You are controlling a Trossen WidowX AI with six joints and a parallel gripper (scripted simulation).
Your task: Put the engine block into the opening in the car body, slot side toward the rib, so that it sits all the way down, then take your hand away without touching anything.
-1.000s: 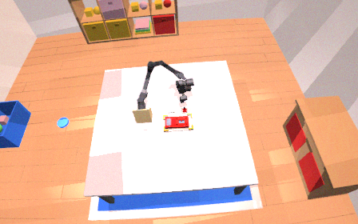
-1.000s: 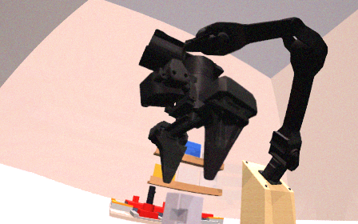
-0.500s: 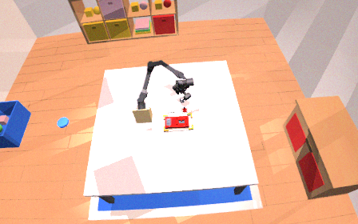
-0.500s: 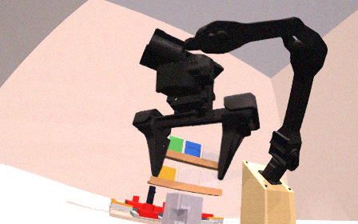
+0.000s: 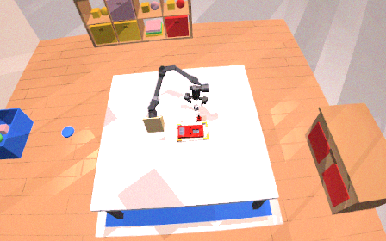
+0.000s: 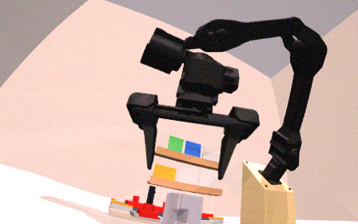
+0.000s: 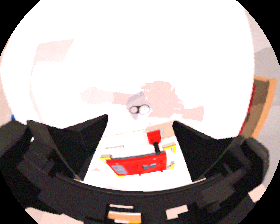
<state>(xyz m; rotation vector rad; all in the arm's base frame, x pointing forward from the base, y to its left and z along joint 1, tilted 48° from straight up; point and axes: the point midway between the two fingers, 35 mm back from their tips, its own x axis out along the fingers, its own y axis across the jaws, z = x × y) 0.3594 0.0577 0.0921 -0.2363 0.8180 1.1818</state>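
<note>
The grey engine block (image 5: 196, 108) (image 6: 184, 206) (image 7: 136, 101) stands on the table outside the car body, toward the back; two round shapes show on it in the wrist view. The red car body (image 5: 190, 137) (image 6: 208, 216) (image 7: 133, 166) has yellow corners and a small opening; its rib is too small to tell. My gripper (image 5: 196, 101) (image 6: 184, 173) (image 7: 142, 120) is open and empty. It hangs above the engine block with clear height between fingertips and block. The block hides part of the car body in the exterior view.
A small red part with a black upright lever (image 6: 151, 194) (image 7: 157, 147) stands between the block and the car body. The arm's beige base block (image 5: 153, 124) (image 6: 265, 200) is beside the car body. The white table (image 5: 221, 172) carries these things.
</note>
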